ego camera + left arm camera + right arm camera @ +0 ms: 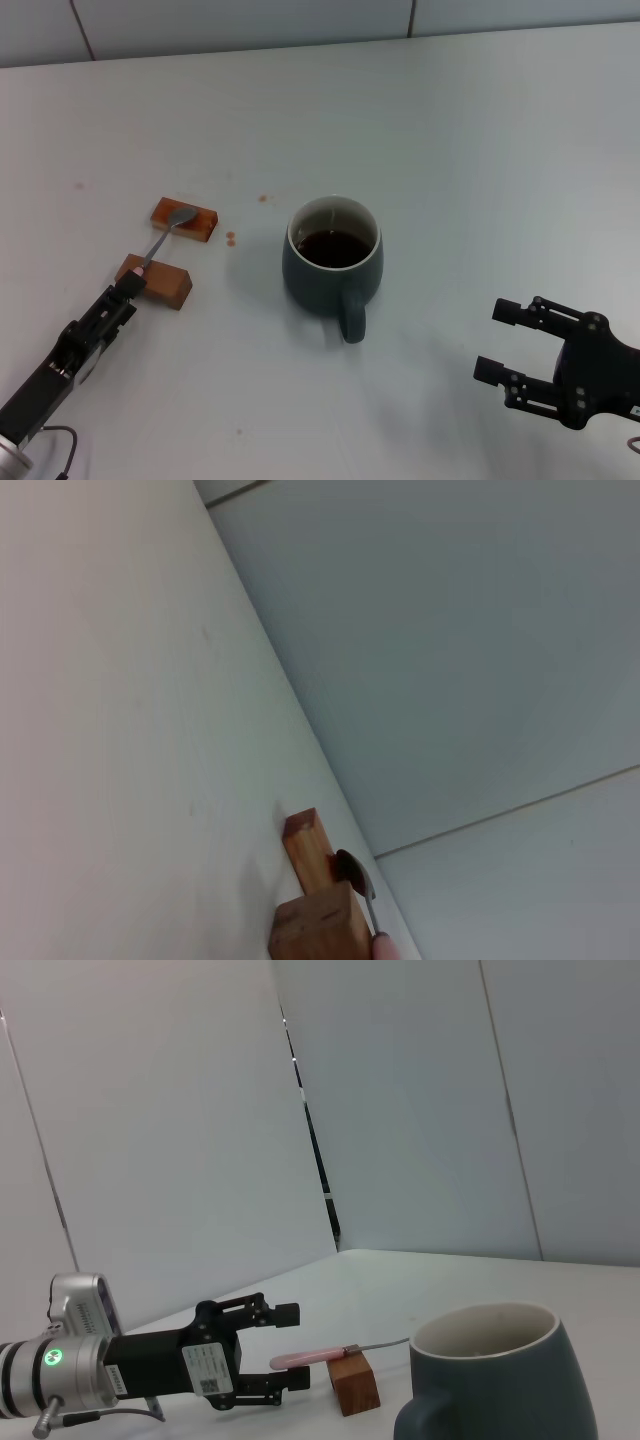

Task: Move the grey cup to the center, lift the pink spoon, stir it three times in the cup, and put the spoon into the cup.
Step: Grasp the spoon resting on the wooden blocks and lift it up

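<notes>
The grey cup [333, 262] stands mid-table with dark liquid in it and its handle toward me; it also shows in the right wrist view [500, 1380]. The pink spoon [160, 242] lies bridged across two brown blocks, with its silver bowl on the far block and its pink handle on the near one. It shows in the left wrist view [362, 895] and the right wrist view [312, 1358]. My left gripper [128, 286] is open at the handle's end; in the right wrist view it [290, 1347] has the handle tip between its spread fingers. My right gripper [498, 341] is open and empty, right of the cup and nearer to me.
The far brown block [185, 220] and the near brown block [158, 280] hold the spoon up off the white table [480, 150]. A few small brown spots [230, 238] mark the table between the blocks and the cup. A tiled wall runs behind the table.
</notes>
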